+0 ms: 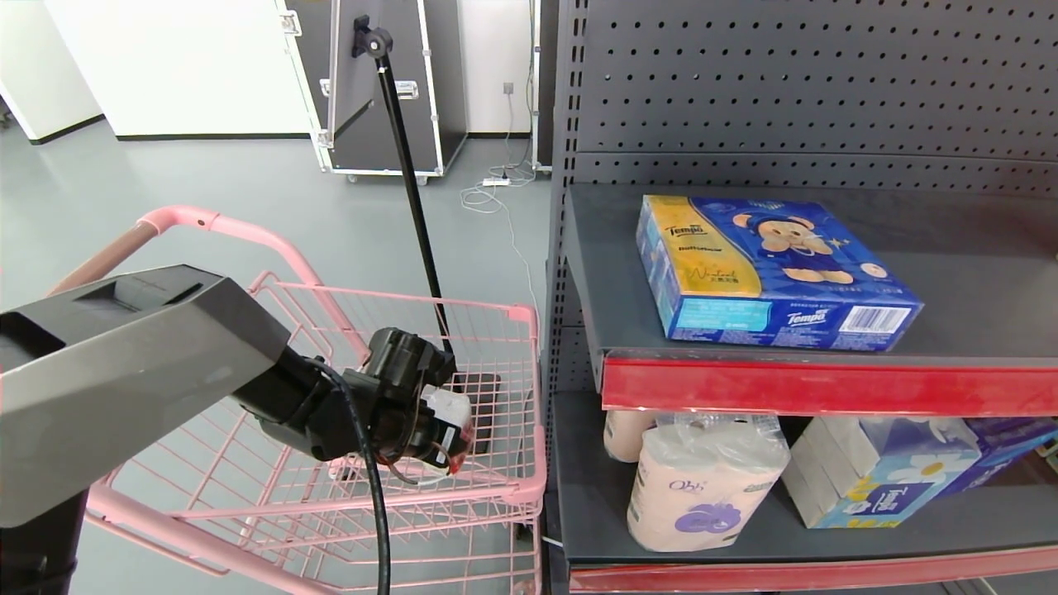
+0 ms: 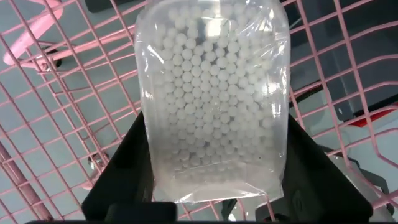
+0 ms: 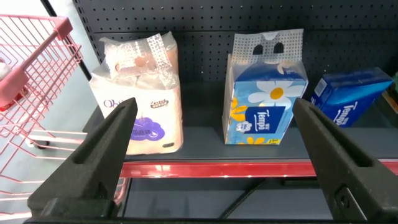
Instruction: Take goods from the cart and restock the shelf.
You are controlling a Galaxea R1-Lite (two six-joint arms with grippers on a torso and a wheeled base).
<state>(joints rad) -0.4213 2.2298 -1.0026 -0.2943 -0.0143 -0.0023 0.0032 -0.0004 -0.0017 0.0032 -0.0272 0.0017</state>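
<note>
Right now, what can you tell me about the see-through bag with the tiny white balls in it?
The bag is clear, shiny, crinkly plastic, packed with many small white balls. One end seems to finish in a flat seam. It lies lengthwise in the left gripper, whose two dark fingers press against its sides. It is held inside the cart, with the pink wires showing behind it. I cannot tell whether it touches them.

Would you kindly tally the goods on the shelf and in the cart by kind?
Tissue packs: 3 (bear pack, daisy pack, dark blue pack)
Toilet-roll packs: 2
Bag of white beads: 1
Total: 6
</note>
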